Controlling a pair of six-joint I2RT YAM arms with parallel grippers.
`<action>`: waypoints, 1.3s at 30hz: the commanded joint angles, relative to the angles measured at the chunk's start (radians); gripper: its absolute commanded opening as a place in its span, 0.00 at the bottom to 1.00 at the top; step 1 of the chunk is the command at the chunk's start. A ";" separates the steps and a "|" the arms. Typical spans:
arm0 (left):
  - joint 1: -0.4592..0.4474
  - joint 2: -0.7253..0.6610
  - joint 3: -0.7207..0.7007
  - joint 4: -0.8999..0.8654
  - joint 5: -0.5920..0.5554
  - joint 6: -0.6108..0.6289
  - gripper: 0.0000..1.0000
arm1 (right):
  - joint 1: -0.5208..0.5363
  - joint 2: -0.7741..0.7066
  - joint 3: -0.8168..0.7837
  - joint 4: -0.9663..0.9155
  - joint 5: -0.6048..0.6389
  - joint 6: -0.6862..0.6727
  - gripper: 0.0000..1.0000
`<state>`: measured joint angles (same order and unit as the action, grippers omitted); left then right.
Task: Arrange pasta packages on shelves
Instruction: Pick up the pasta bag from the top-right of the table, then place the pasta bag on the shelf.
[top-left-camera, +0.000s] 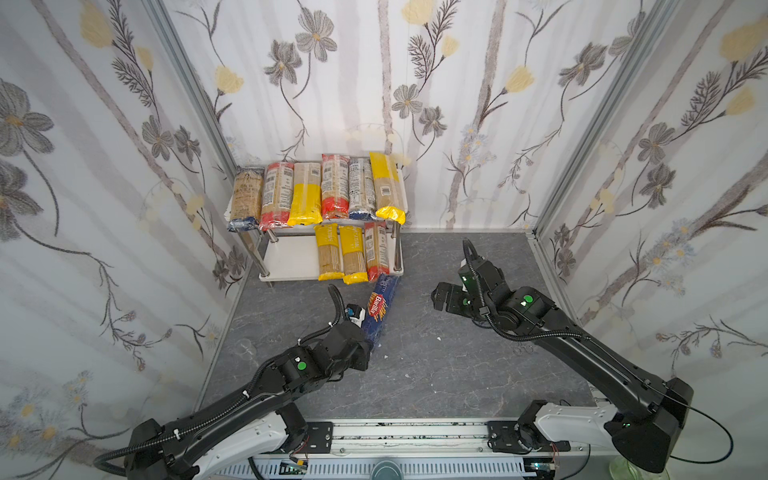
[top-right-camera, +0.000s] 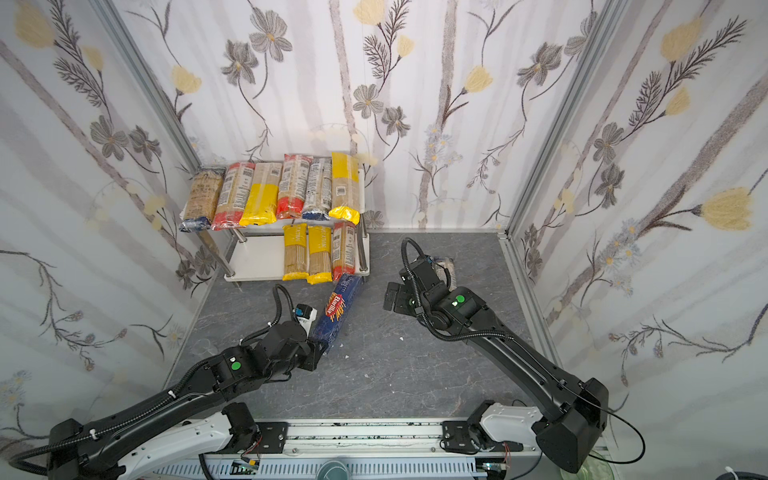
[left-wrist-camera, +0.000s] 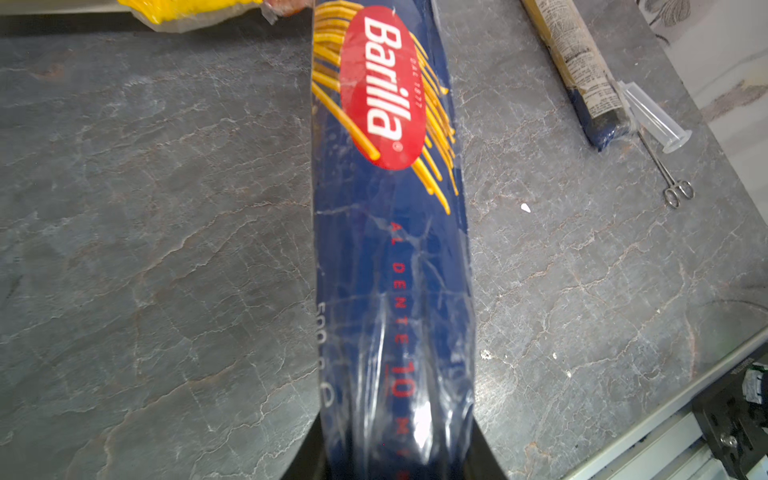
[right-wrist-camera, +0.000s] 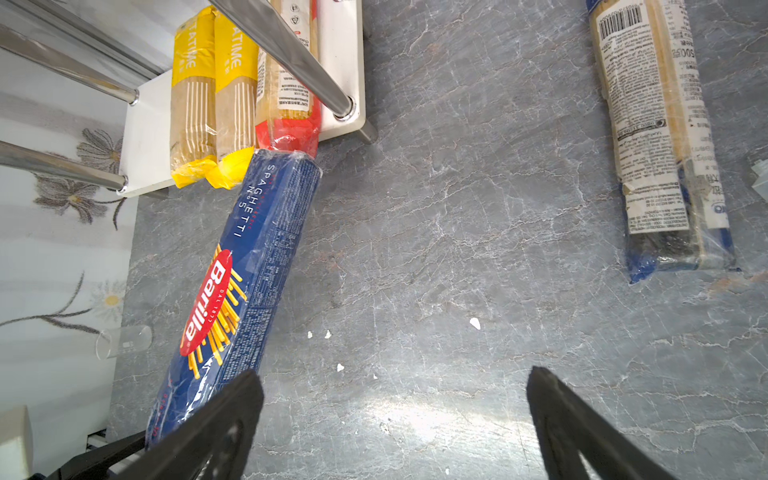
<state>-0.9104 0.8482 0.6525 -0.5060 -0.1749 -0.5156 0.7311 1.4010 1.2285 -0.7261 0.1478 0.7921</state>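
I'm getting both top views looking down from above the near edge of the table; both wrist cameras are peering close, sharing the blue packet.

Looks like a robot lab booth dressed as a home: floral wallpaper on panels set in aluminium posts, grey stone-look tabletop, metal mounting rail behind the left gripper, forceps and clear tube lying off to its right
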 joint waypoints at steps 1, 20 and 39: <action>0.007 -0.030 0.009 0.065 -0.105 -0.046 0.00 | 0.004 0.006 0.027 -0.009 0.024 0.010 1.00; 0.362 0.061 0.164 0.101 -0.118 0.186 0.00 | -0.006 0.006 0.088 -0.033 0.022 -0.048 1.00; 0.790 0.426 0.236 0.482 0.097 0.356 0.00 | -0.215 0.029 0.075 0.033 -0.093 -0.151 1.00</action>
<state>-0.1436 1.2411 0.8574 -0.2535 -0.0799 -0.1890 0.5373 1.4174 1.3033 -0.7475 0.0780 0.6708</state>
